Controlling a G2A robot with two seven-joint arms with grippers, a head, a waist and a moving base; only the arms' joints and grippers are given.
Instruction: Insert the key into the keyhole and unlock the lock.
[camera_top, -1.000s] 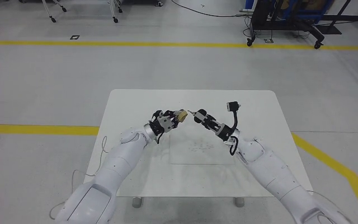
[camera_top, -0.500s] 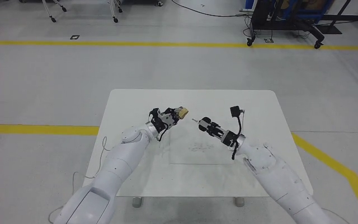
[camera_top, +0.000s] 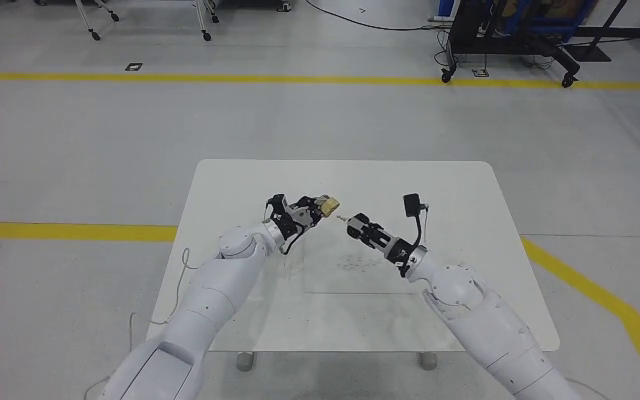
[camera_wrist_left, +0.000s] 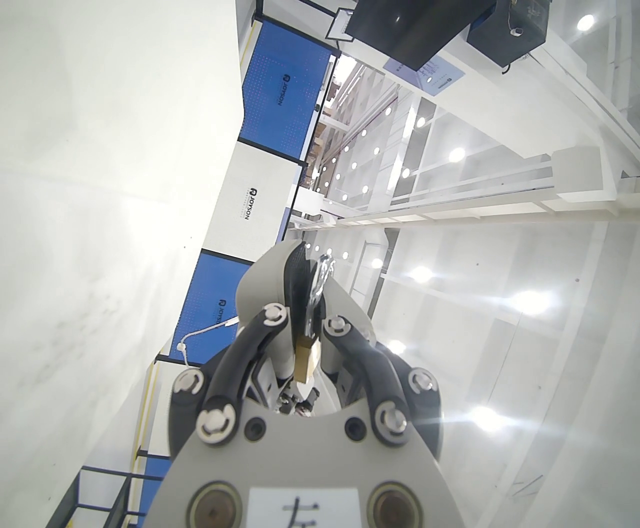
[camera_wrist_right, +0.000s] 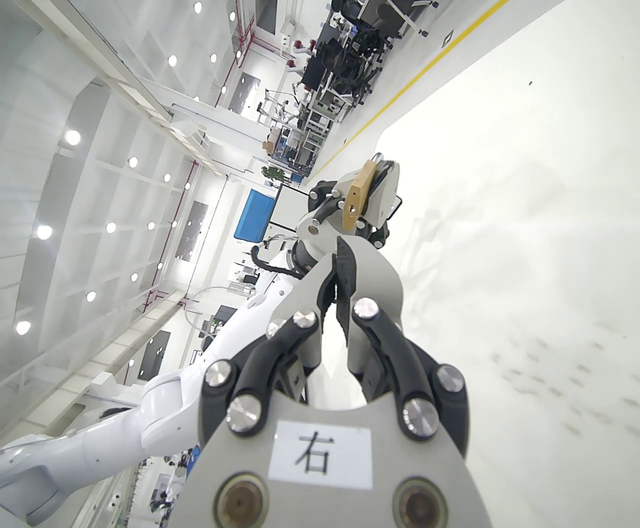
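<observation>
A brass padlock (camera_top: 326, 206) is held above the middle of the white table (camera_top: 450, 190) by my left gripper (camera_top: 312, 211), which is shut on it. In the left wrist view the brass body (camera_wrist_left: 305, 361) and the silver shackle (camera_wrist_left: 320, 277) sit between the left gripper's (camera_wrist_left: 312, 305) fingers. My right gripper (camera_top: 350, 221) is shut on a small silver key (camera_top: 341, 216), whose tip points at the padlock with a narrow gap between them. The right wrist view has the padlock (camera_wrist_right: 356, 196) just beyond my right gripper (camera_wrist_right: 344, 260), its keyhole face turned toward it. There the key is hidden by the black pads (camera_wrist_right: 346, 287).
Faint scuff marks (camera_top: 360, 264) mark the table below the two grippers. Bare tabletop lies all around, with the table's edges well away from both grippers. Grey floor with yellow lines (camera_top: 300, 78) surrounds the table.
The key was against the padlock a second ago. The right gripper then pulled back to the right and has since come closer to the padlock again. The left gripper shifted slightly.
</observation>
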